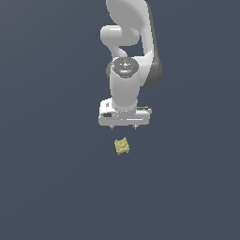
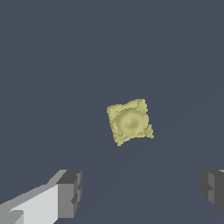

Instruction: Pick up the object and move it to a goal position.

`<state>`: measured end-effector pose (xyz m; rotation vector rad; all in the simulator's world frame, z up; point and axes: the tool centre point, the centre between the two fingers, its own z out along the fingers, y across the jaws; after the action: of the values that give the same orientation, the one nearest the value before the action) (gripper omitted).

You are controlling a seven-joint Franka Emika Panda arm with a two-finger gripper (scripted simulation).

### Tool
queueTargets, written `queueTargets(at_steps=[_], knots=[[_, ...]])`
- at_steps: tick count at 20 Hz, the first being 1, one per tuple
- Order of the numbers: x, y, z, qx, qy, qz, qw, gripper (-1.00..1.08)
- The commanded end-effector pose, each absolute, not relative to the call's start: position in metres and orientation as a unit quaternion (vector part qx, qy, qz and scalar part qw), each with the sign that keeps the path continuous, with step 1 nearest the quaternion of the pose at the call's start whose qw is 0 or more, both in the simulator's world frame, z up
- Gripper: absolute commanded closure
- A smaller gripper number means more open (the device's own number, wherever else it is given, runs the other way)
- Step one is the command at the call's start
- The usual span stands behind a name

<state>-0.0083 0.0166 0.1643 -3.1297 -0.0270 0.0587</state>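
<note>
The object [image 1: 122,146] is a small pale-yellow knobbly block lying on the dark floor, just below the white gripper [image 1: 123,126] in the exterior view. In the wrist view the object [image 2: 130,121] shows a roughly square outline with a round dimple in its middle. My gripper [image 2: 140,192] is open: its two grey fingertips [image 2: 70,192] stand wide apart with nothing between them. The block lies apart from the fingers, untouched.
The white arm [image 1: 129,42] rises behind the gripper toward the top of the exterior view. All around is a plain dark blue-grey surface [image 1: 47,178].
</note>
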Motion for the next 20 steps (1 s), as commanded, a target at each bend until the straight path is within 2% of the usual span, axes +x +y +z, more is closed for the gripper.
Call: queueTargets(at_steps=[1, 20], knots=[[-0.008, 0.017, 0.164, -1.000, -0.009, 0.019, 0.006, -0.92], [-0.005, 0.007, 0.147, -1.000, -0.017, 0.025, 0.002, -0.92]])
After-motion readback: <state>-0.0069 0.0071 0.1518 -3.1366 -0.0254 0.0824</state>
